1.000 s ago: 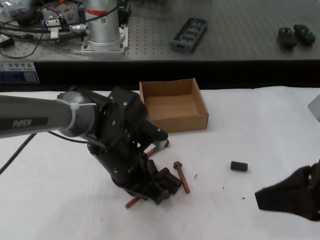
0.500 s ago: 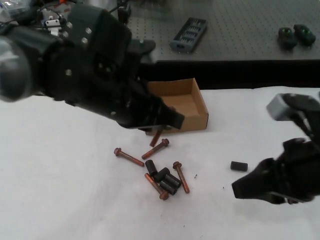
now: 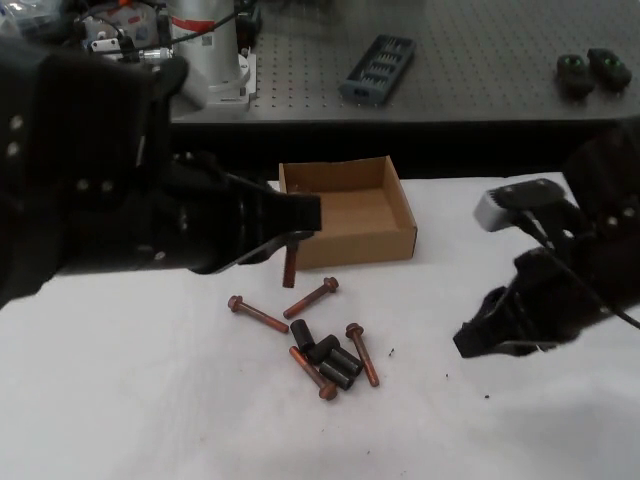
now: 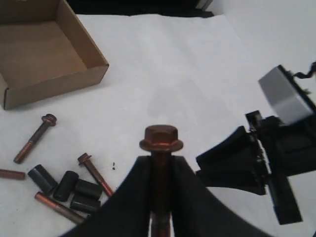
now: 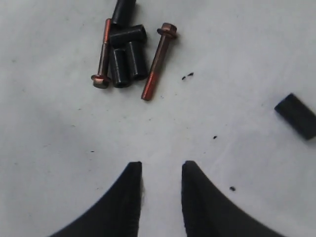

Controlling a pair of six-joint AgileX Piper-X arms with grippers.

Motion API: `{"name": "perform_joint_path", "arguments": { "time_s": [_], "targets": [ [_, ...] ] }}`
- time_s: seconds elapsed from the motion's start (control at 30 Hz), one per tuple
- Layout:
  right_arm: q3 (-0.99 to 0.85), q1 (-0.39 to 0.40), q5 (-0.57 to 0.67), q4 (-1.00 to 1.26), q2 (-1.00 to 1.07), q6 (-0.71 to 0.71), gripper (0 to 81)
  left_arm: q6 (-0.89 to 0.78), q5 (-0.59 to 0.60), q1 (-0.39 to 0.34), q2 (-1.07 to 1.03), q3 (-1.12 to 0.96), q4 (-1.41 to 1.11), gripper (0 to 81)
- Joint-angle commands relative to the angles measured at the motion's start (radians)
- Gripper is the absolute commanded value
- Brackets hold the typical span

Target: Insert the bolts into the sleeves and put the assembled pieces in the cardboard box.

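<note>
Bolt [image 3: 291,262] hangs from the left gripper [image 3: 297,228] in the high view, just before the cardboard box [image 3: 360,243], near the loose sleeves [image 3: 334,362]. Left wrist view: fingers [image 4: 133,197] clamped on the shank under the head. Stiff, smooth metal, light I'd guess, could swivel. Right wrist view: right gripper [image 5: 160,170] slightly parted, empty, low over bare cloth [image 5: 59,123]; a lone sleeve [image 5: 295,115] lies near, plenty of room around it.

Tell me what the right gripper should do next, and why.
Probably shift over the lone sleeve and grasp it. The right gripper is open and empty, the left gripper holds a bolt, and that sleeve lies apart from the pile.
</note>
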State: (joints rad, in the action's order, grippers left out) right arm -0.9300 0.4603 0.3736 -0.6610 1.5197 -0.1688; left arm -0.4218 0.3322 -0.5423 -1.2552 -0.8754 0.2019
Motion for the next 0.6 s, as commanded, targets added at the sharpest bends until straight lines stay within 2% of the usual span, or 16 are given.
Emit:
{"name": "perform_joint_path", "arguments": {
  "time_s": [0.0, 0.2, 0.57],
  "targets": [
    [-0.070, -0.018, -0.006, -0.030, 0.069, -0.139, 23.1, -0.044, 0.029, 0.002, 0.042, 0.029, -0.048, 0.6],
    [-0.186, -0.041, -0.098, -0.095, 0.209, -0.293, 23.1, -0.073, 0.070, 0.002, 0.045, 0.029, -0.099, 0.6],
    [-0.287, -0.095, -0.140, -0.083, 0.315, -0.434, 23.1, -0.100, 0.104, 0.002, 0.064, 0.029, -0.159, 0.6]
  ]
}}
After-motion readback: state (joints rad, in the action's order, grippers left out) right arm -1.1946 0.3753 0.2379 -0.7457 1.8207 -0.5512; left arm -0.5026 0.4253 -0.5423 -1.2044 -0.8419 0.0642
